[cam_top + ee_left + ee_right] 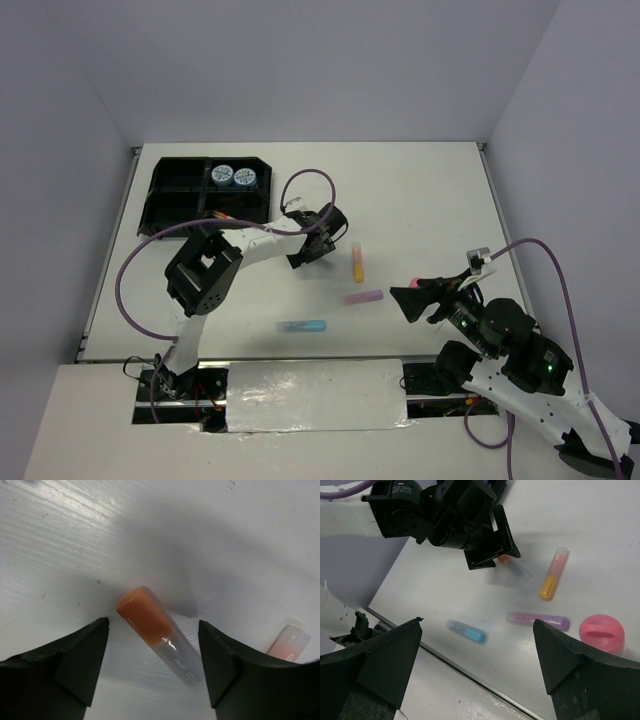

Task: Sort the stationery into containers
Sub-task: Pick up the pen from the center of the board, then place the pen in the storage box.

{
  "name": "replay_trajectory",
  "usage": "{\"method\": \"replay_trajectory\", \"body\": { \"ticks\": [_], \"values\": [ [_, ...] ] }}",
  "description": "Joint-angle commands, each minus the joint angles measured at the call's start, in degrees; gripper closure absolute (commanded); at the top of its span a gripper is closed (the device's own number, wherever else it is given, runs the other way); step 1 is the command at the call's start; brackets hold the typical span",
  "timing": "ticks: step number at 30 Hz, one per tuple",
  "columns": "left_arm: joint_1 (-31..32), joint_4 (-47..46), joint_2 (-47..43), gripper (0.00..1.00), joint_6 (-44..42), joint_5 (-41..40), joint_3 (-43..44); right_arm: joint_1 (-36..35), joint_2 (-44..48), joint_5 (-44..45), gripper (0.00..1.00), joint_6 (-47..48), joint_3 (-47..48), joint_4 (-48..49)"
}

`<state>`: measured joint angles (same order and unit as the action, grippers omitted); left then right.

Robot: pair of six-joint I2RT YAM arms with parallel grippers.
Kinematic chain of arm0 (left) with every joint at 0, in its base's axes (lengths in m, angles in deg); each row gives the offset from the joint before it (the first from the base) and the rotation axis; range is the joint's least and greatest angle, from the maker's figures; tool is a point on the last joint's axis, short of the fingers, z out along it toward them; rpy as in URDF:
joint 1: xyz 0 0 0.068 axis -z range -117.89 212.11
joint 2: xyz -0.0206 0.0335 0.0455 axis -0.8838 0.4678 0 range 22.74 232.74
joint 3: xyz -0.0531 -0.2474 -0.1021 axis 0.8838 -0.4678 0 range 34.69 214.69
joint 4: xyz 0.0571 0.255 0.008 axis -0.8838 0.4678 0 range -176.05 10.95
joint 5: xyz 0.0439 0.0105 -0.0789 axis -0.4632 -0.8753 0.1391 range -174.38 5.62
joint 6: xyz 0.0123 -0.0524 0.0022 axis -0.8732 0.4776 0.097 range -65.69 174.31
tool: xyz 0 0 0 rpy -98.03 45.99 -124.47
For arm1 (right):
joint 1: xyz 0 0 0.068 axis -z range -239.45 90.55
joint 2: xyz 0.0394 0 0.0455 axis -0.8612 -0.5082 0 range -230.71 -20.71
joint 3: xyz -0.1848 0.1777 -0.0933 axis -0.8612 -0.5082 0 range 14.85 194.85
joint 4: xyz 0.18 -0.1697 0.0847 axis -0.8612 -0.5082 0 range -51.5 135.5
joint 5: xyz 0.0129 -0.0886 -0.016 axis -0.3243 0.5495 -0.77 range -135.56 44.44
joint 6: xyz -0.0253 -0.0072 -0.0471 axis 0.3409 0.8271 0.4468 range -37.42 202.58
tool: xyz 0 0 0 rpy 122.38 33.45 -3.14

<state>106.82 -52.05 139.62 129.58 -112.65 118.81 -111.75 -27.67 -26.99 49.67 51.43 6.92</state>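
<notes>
Your left gripper (152,625) hangs low over the white table (430,190) with its claw spread. The two black fingers (75,655) straddle an orange-capped highlighter (147,614) and touch neither side of it. The marker lies aslant across the gap, cap toward the upper left of the wrist frame and clear barrel running to the lower right.

The step in hand looks like the pick of this highlighter. The next move likely calls for a slight drop, then a squeeze across the barrel. Because it lies slanted, you may need to turn the wrist so the round body does not roll or skid out.

Its destination, the black tray (165,200), sits at the upper left of the overhead frame. Two tape rolls (233,177) are already in its upper right compartment.

Still loose on the table at centre frame are a yellow-orange highlighter (357,262), a purple highlighter (364,297) and a blue highlighter (302,326). A pink-capped bottle (601,633) stands at the lower right of the right wrist frame.

Your right gripper (412,298) waits beside the purple one, claw spread and pinching nothing.
</notes>
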Motion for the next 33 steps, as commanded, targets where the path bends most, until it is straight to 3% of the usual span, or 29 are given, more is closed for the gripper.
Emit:
{"method": "replay_trajectory", "body": {
  "ticks": [1,5,14,19,21,26,27,33],
  "values": [
    [0.12,0.81,0.98,0.19,1.03,0.49,-0.09,-0.09,0.98,-0.64,0.00,0.91,-0.37,2.03],
    [0.11,-2.87,1.42,0.36,0.58,3.83,-3.95,-0.09,2.04,-1.16,0.00,0.83,-0.72,2.38],
    [-1.29,-5.43,0.37,0.99,-1.61,5.51,-4.66,-0.18,4.59,-1.87,0.00,-0.49,-0.98,1.76],
    [-5.41,-13.86,-8.13,1.00,-15.27,7.00,-6.07,-0.18,6.17,-1.96,0.00,-0.76,-0.89,0.97],
    [-6.99,-12.13,-11.04,1.00,-18.48,3.50,-3.97,-0.18,6.35,-1.96,0.00,-0.67,-0.63,0.88],
    [-21.13,-4.65,-18.96,1.00,-18.92,0.41,0.17,-0.09,6.43,-2.04,0.00,-0.58,-1.07,1.50],
    [-25.77,-4.64,-20.19,1.00,-19.36,-0.89,0.95,-0.09,6.52,-2.22,0.00,-0.58,-1.42,1.59],
    [-39.85,-10.52,-20.21,1.00,-20.25,-2.05,1.58,-0.18,6.26,-3.10,0.00,-0.67,-2.82,3.25]
  ]
}}
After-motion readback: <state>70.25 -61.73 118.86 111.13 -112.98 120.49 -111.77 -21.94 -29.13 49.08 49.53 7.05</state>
